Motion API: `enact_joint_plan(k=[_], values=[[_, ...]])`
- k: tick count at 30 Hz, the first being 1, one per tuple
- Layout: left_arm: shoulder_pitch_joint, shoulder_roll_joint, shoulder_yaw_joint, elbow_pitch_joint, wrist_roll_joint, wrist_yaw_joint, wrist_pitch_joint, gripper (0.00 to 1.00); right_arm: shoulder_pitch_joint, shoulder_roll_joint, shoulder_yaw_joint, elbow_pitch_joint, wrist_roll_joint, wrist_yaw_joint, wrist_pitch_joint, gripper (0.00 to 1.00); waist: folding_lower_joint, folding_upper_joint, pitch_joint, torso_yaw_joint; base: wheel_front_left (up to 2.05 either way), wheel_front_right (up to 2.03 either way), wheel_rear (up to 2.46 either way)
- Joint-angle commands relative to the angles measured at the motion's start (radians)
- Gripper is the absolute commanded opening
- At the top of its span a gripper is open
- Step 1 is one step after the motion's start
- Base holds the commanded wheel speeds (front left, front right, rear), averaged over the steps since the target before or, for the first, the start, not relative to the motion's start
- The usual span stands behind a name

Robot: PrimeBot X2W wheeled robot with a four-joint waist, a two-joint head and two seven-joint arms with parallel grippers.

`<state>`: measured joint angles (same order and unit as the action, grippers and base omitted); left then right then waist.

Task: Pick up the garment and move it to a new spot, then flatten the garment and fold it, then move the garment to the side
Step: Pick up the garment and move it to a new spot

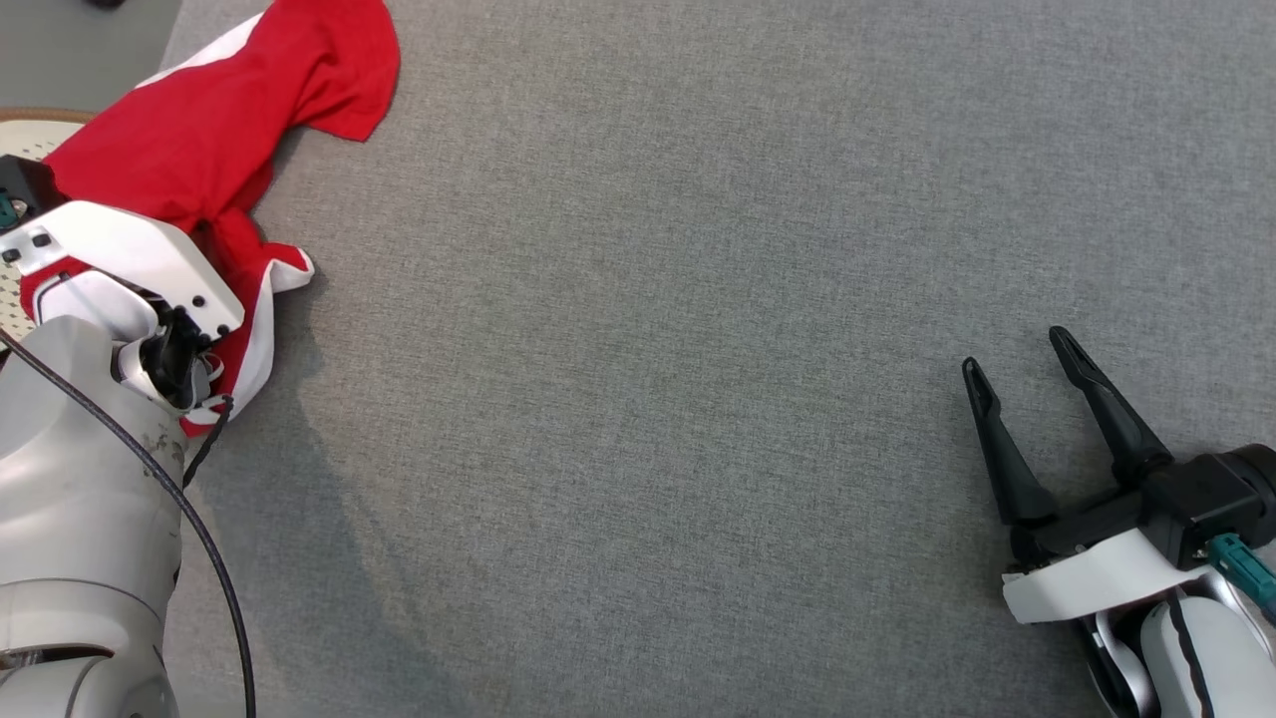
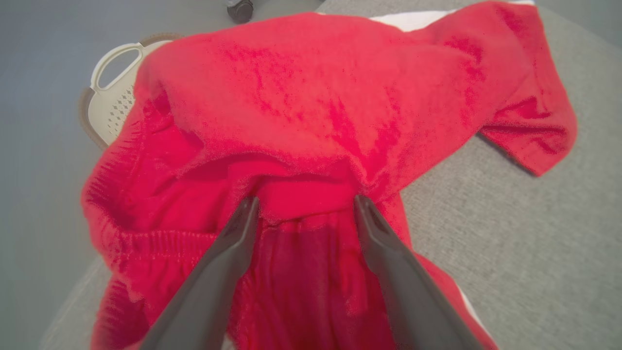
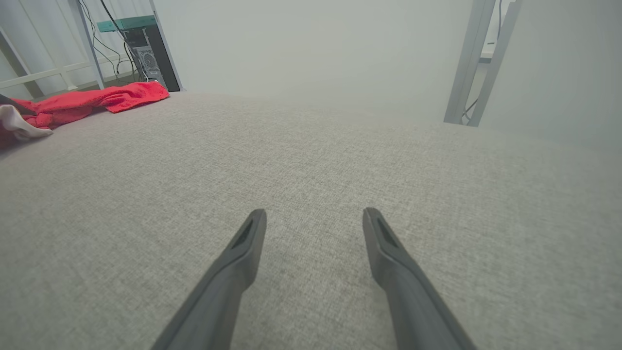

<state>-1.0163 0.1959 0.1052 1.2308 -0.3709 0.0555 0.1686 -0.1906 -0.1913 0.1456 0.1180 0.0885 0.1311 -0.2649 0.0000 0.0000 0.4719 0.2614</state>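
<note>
One red garment (image 1: pixel 209 130) lies bunched at ten o'clock on the grey table (image 1: pixel 648 399), its edge spilling over one pale basket (image 2: pixel 109 82). The left gripper (image 2: pixel 306 201) stands spread, fingertips against the cloth. To lift well, I judge it should close on a thick fold, not a single layer. At four o'clock the right gripper (image 1: pixel 1017 349) hovers spread above bare table. Count: one garment, one basket, two grippers.
</note>
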Motion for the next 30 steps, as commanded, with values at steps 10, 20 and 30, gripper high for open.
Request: enact_joint_plan(k=[10,20,30], values=[[0.038,0.006,-0.012,0.058,-0.024,-0.03,0.206,1.0,-0.018,0.021,-0.014,0.007,-0.004,-0.001,0.001,1.0,0.0,0.0,0.017,-0.036,0.0,0.0,0.0],[0.052,0.028,-0.019,0.001,-0.021,-0.056,-0.037,0.0,-0.026,0.036,-0.007,0.024,0.0,-0.001,0.001,1.0,0.0,0.0,-0.001,-0.044,0.0,0.0,0.0],[0.082,0.013,-0.031,-0.047,-0.015,-0.089,-0.33,0.0,-0.007,0.055,0.002,0.043,0.011,-0.001,0.0,1.0,0.0,0.0,-0.068,-0.05,0.0,0.0,0.0]])
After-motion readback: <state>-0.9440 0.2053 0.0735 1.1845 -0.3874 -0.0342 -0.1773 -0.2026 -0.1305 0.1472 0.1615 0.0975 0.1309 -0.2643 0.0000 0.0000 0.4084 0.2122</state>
